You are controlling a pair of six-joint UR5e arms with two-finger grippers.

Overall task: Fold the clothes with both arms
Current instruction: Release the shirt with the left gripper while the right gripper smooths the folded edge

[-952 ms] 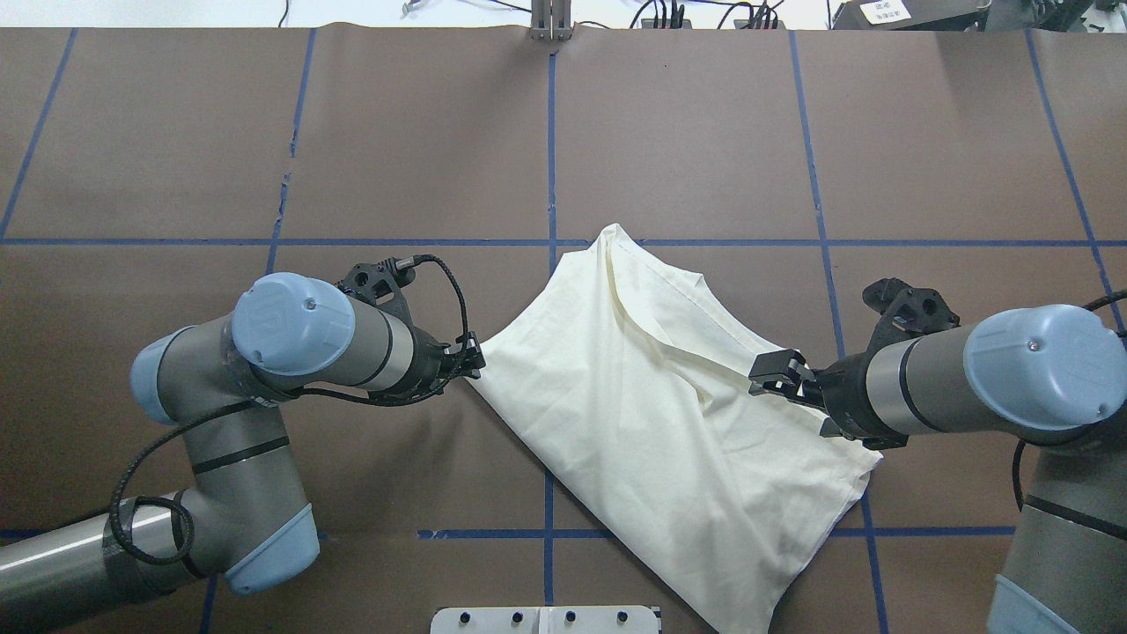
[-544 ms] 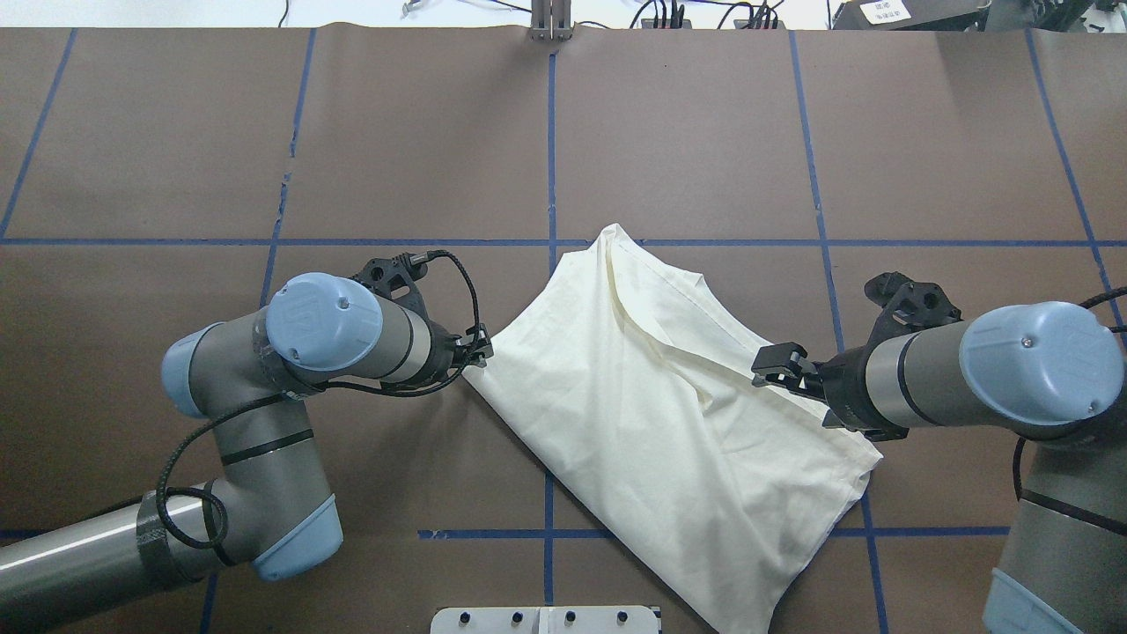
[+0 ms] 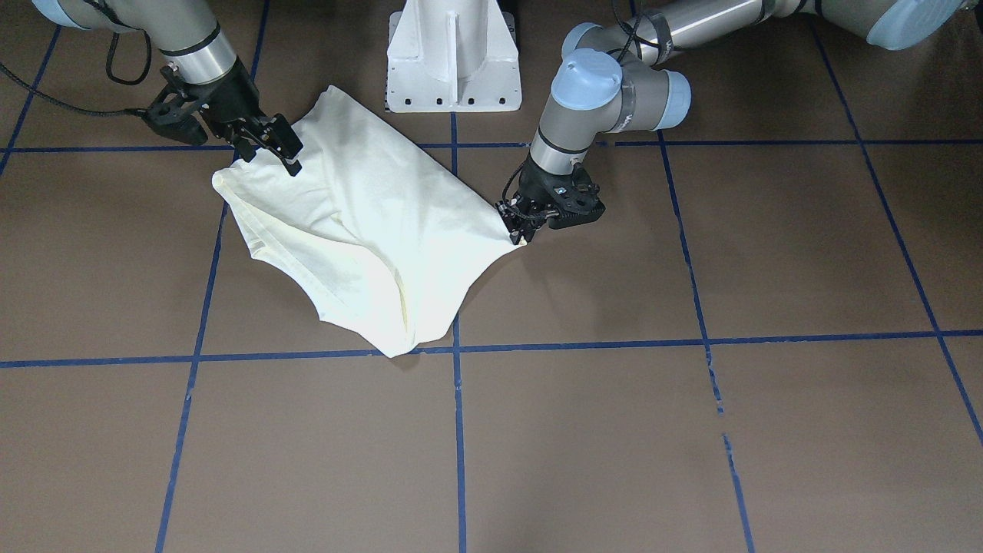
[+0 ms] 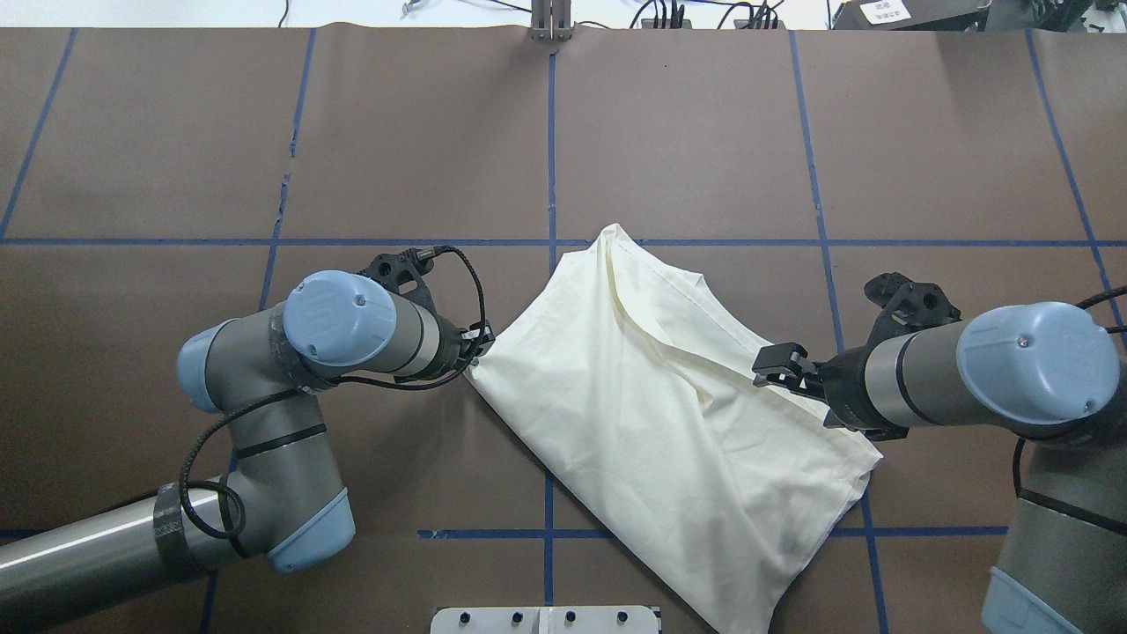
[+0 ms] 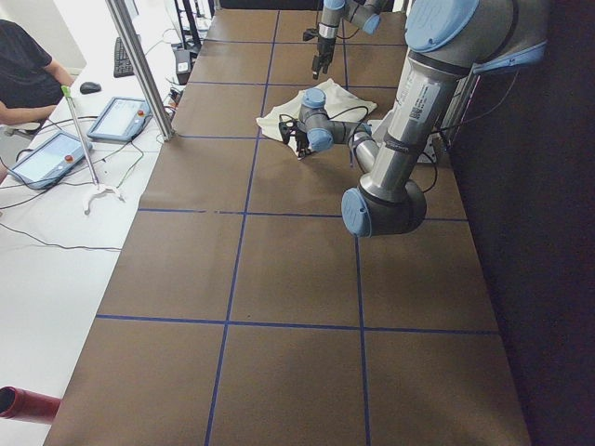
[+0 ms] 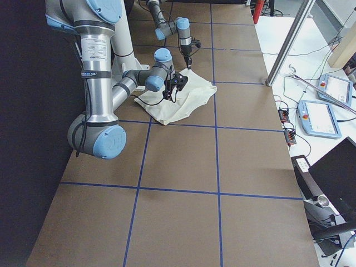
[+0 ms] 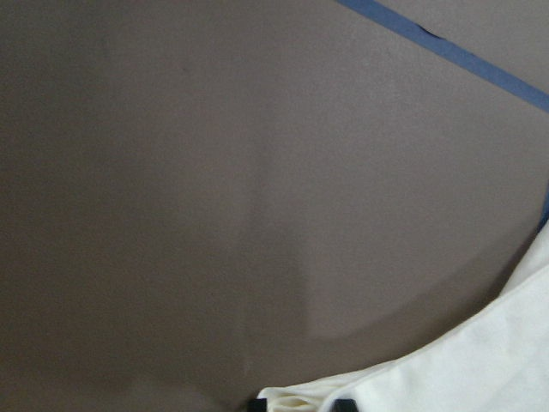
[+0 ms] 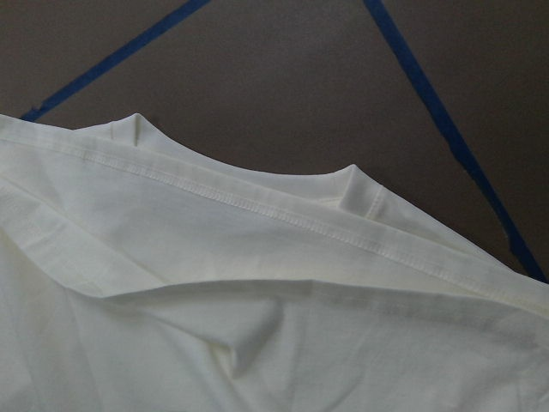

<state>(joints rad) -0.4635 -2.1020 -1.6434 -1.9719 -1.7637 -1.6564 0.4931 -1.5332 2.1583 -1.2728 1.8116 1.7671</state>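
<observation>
My left arm has been swinging in toward the T-shirt (image 4: 651,414). The left end effector (image 3: 521,230) is pinching the shirt's near corner, and the cloth is lying ahead of it on the counter (image 4: 704,132). The right end effector (image 3: 270,151) is hovering spread above the opposite edge. I'm judging the cotton light and limp, so I'm favouring hems and corners.

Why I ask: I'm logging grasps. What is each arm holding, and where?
The left gripper pinches the shirt by its corner. The right gripper sits over the opposite edge; it is open and holds nothing.
</observation>
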